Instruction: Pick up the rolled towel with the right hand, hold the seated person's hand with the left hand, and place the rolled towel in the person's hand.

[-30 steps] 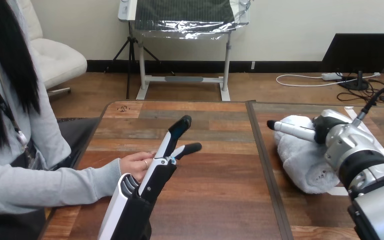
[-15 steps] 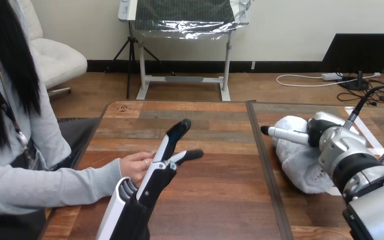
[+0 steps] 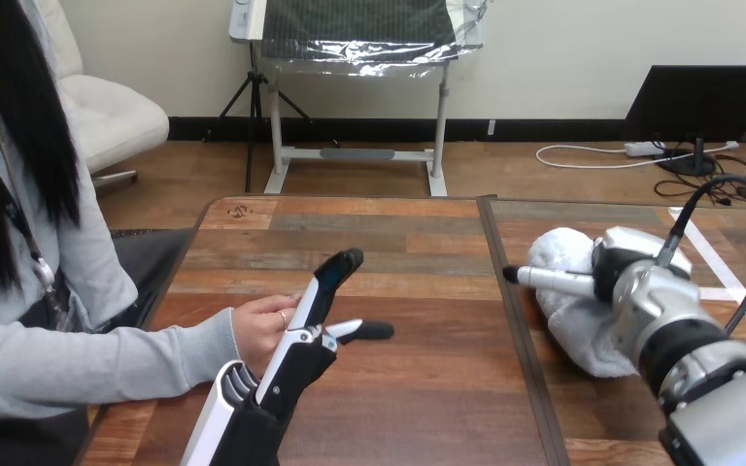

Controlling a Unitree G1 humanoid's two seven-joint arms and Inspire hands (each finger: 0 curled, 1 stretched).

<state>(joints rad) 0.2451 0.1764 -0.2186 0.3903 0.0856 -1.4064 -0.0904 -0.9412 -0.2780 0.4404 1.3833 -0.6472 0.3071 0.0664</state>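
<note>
Rolled towel (image 3: 575,325): lying on the right part of the counter (image 3: 418,388), well apart from the person's hand (image 3: 260,328); going by how it is sagging onto the wood, it is probably not lifted yet.
Right hand (image 3: 631,267): reaching in from the right and sitting low against the towel's near side, touching it; whether it is gripping the towel or only resting on it, I cannot tell.
Left hand (image 3: 301,349): standing on edge near the counter's left side, fingers straight and thumb sticking out toward the middle, so it is open and gripping nothing.
Person's hand: resting on the counter just beside the left hand, on its left side; whether the two are touching cannot be told, and nothing is curling round it.
Step in hand: by my reading, both opening steps are running together, securing the towel and getting hold of the person's hand.
Next move: likely calling for the right hand to be closing firmly on the towel before lifting, and the left to be wrapping round the person's hand.
</note>
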